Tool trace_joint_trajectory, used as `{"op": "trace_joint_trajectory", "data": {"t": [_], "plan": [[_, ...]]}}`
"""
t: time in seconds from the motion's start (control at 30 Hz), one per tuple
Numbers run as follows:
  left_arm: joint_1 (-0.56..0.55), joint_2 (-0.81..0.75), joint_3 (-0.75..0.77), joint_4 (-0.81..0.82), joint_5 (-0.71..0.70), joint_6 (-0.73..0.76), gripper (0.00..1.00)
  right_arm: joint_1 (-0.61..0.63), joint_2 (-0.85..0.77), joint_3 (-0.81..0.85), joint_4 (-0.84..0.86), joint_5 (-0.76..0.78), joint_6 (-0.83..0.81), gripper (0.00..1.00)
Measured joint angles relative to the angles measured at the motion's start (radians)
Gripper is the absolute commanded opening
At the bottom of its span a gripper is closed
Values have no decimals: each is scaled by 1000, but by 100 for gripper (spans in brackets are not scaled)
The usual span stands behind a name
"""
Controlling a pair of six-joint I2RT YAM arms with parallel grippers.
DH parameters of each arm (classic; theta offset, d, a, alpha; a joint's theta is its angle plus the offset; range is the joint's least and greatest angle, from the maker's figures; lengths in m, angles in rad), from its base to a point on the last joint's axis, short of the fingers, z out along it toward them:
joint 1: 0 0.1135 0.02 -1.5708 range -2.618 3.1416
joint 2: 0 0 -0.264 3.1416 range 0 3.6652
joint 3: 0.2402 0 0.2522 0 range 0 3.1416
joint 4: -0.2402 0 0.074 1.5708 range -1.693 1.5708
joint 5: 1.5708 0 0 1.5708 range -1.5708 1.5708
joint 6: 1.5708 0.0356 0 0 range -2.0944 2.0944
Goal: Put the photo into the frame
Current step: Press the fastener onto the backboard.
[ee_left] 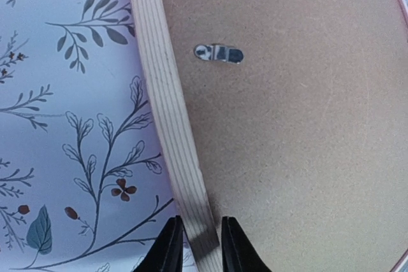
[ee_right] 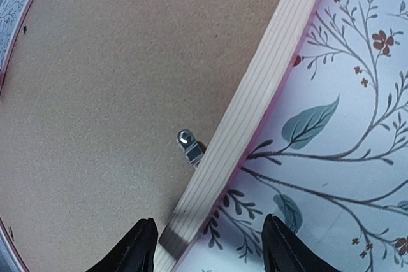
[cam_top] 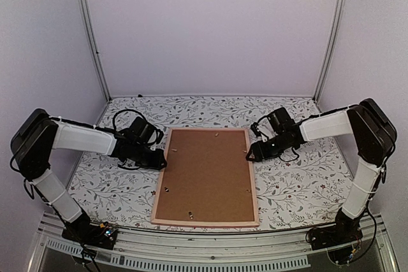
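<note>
While the frame (cam_top: 205,222) lies back-up near the middle of the table (cam_top: 299,183), its brown backing board (cam_top: 207,173) facing the camera, the left hand (ee_left: 201,221) is clenched on the left rail, one finger pressed to each side of the pale wood. The right hand (ee_right: 210,221) is released astride the right rail, fingers spread wide of it. Both hands meet the frame along its far half. Patterned table shows beyond both long edges and the far edge; the near edge lies close to the table's front.

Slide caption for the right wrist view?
Right end effector open astride the frame rail, beside a metal clip on the backing board.
</note>
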Motion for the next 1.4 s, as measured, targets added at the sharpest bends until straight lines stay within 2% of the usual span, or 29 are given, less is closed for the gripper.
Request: {"op": "trace_joint_trajectory", "data": {"t": [0.17, 0.47, 0.53, 0.63, 0.77, 0.9, 1.1, 1.4], "plan": [[1, -20, -9, 10, 26, -15, 23, 60, -49, -49, -9, 34, 74, 55], [-6, -51, -58, 61, 80, -58, 23, 106, -78, -74, -46, 120, 199, 31], [-11, -69, -71, 64, 87, -69, 28, 106, -80, -74, -52, 133, 213, 28], [-21, -101, -85, 68, 89, -82, 42, 106, -89, -74, -64, 150, 220, 24], [-24, -126, -83, 61, 53, -77, 60, 108, -95, -75, -72, 162, 211, 22], [-25, -118, -50, 29, 2, -41, 70, 108, -108, -84, -79, 168, 190, 22], [-25, -36, 45, 15, -37, 9, 75, 108, -117, -91, -85, 175, 163, 23], [-25, 101, 106, 5, -49, 56, 73, 108, -117, -92, -84, 175, 154, 23]]}}
